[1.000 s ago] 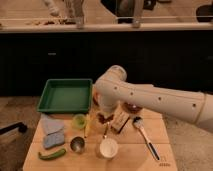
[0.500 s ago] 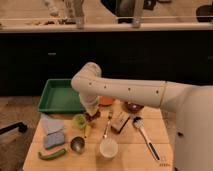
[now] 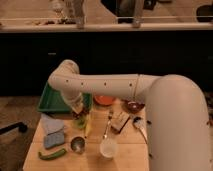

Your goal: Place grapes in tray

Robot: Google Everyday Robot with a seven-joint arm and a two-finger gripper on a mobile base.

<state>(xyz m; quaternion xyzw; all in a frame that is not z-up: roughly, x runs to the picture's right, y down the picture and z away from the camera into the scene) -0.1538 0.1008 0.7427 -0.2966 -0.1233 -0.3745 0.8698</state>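
Note:
The green tray (image 3: 49, 104) stands at the table's back left, and my white arm (image 3: 115, 85) covers its right part. The arm reaches from the right across the table, bends at the left and points down. My gripper (image 3: 77, 108) hangs at the tray's near right corner, just above the table's back edge. The grapes hang in my shut gripper.
An orange bowl (image 3: 105, 100) and a dark maroon bowl (image 3: 134, 106) stand at the back. In front lie a green cup (image 3: 80, 121), a yellow item (image 3: 89, 126), a fork (image 3: 107, 125), a small box (image 3: 120, 121), a spoon (image 3: 140, 127), a blue cloth (image 3: 52, 136), a metal cup (image 3: 77, 144), a white cup (image 3: 108, 148) and a long green vegetable (image 3: 51, 154).
My arm has swung to the left, from over the middle of the table to the tray's right side. The items on the table have not moved.

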